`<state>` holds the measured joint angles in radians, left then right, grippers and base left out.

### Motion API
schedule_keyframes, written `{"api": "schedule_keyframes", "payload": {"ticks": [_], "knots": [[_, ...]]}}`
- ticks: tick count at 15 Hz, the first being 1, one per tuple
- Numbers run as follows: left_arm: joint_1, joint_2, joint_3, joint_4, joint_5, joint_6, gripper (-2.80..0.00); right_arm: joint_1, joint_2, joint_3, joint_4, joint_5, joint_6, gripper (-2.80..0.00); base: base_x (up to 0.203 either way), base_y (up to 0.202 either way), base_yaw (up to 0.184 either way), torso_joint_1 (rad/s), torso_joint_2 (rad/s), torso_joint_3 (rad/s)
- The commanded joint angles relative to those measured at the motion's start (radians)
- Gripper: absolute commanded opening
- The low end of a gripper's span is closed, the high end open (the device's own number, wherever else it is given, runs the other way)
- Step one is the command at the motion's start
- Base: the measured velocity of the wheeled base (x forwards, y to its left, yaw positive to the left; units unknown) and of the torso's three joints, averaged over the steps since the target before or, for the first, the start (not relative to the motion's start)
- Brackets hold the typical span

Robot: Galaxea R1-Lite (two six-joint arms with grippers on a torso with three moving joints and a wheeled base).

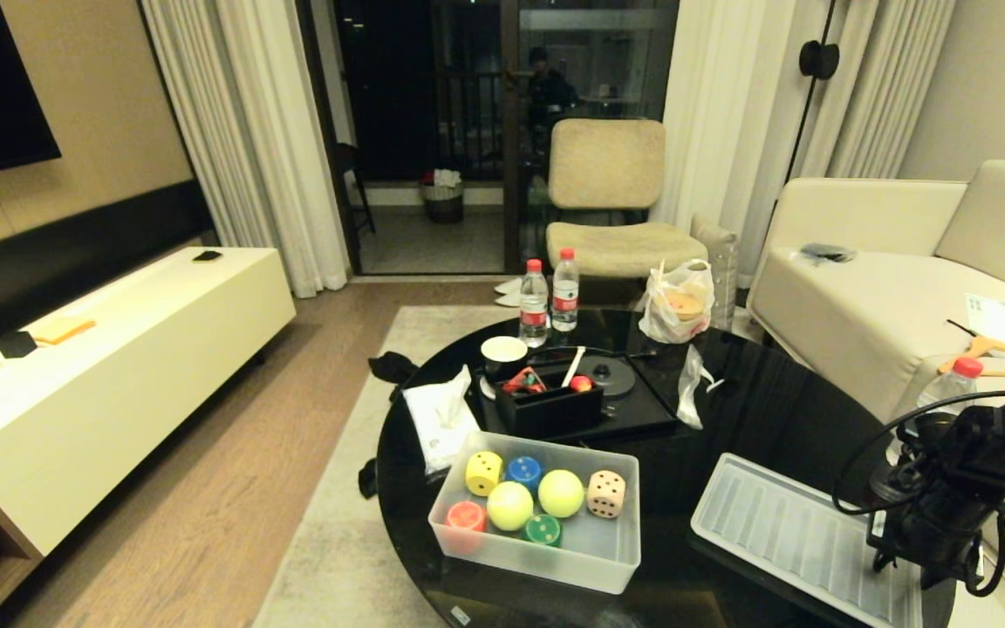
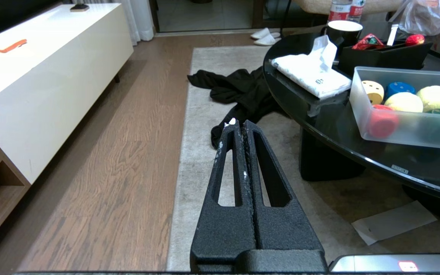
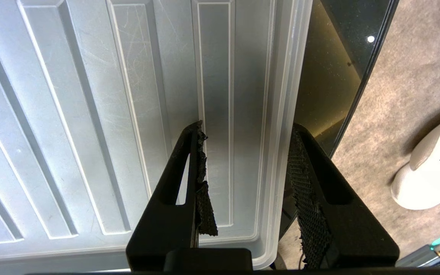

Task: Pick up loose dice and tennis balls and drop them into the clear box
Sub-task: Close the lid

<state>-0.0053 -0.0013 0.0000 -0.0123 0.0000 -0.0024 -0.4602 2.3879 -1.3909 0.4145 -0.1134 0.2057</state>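
Observation:
The clear box (image 1: 546, 571) stands near the front of the round black table (image 1: 755, 419). Inside it lie two tennis balls (image 1: 509, 505) (image 1: 561, 493) and the yellow (image 1: 483, 472), blue (image 1: 523, 471), beige (image 1: 606, 494), red-orange (image 1: 466, 515) and green (image 1: 543, 529) dice. Its ribbed lid (image 1: 799, 536) lies flat to the right of the box. My right gripper (image 3: 245, 131) hangs over the lid's (image 3: 128, 95) outer edge, jaws apart, one finger above the lid and the other outside its rim. Beside the table, well above the rug, my left gripper (image 2: 239, 124) is shut and empty.
Behind the box stand a black organiser tray (image 1: 546, 406), a tissue pack (image 1: 440, 423), a cup (image 1: 503, 353), two water bottles (image 1: 549, 301) and a plastic bag (image 1: 677, 301). A sofa (image 1: 886, 296) flanks the table's right. Dark clothing (image 2: 239, 88) lies on the rug. A light shoe (image 3: 426, 179) rests near the table edge.

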Motion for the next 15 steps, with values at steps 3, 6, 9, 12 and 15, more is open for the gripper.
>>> {"api": "schedule_keyframes", "payload": {"ticks": [3, 6, 9, 12, 15], "knots": [[-0.001, 0.001, 0.002, 0.000, 0.000, -0.001, -2.80, -0.002, 0.010, -0.004, 0.001, 0.000, 0.001, -2.80, 0.000, 0.000, 0.000, 0.000, 0.00, 0.000], [-0.001, 0.001, 0.002, 0.000, 0.000, -0.001, -2.80, -0.005, 0.004, -0.004, 0.001, 0.001, 0.003, -2.80, 0.000, 0.000, 0.000, 0.000, 0.00, 0.000], [0.001, 0.001, 0.002, 0.000, 0.000, -0.001, -2.80, -0.011, -0.015, 0.006, 0.002, 0.035, 0.004, -2.80, 0.000, 0.000, 0.000, 0.000, 0.00, 0.000], [-0.001, 0.001, 0.002, 0.000, 0.000, -0.001, -2.80, -0.022, -0.041, 0.031, 0.001, 0.051, 0.004, -2.80, 0.000, 0.000, 0.000, 0.000, 0.00, 0.000], [0.000, 0.001, 0.003, 0.000, 0.000, -0.001, -2.80, -0.028, -0.056, 0.039, 0.001, 0.087, 0.004, -2.80, 0.000, 0.000, 0.000, 0.000, 0.00, 0.000]]}}
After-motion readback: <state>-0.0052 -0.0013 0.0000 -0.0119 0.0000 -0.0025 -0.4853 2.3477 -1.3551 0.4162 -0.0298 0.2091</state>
